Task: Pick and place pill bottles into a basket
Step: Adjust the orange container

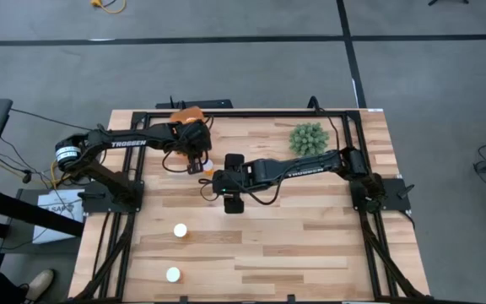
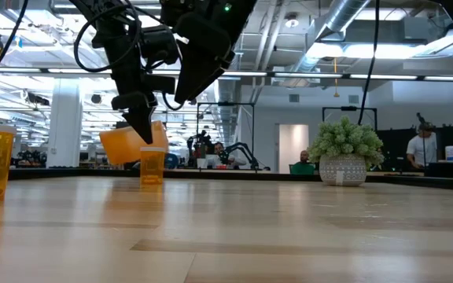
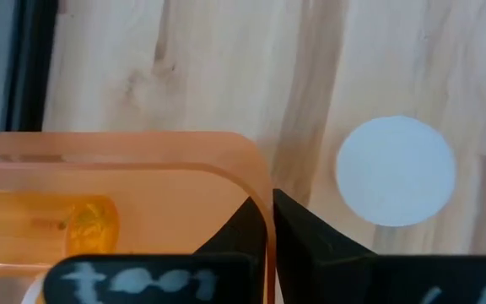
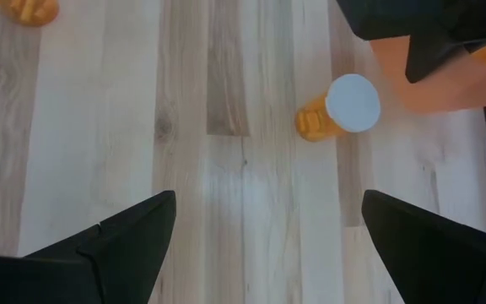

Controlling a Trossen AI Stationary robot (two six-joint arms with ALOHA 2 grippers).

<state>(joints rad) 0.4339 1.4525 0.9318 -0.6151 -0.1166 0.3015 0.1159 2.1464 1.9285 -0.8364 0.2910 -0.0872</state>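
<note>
While the left gripper (image 1: 194, 158) pinches the wall of the orange basket (image 3: 142, 160), lifted near the wooden table's (image 1: 310, 245) far edge, the right gripper (image 1: 233, 182) hovers mid-table, fingers spread wide. One pill bottle (image 4: 344, 108) stands beside the basket; a potted plant (image 2: 346, 149) occupies the far right corner, with an open workshop beyond.
</note>
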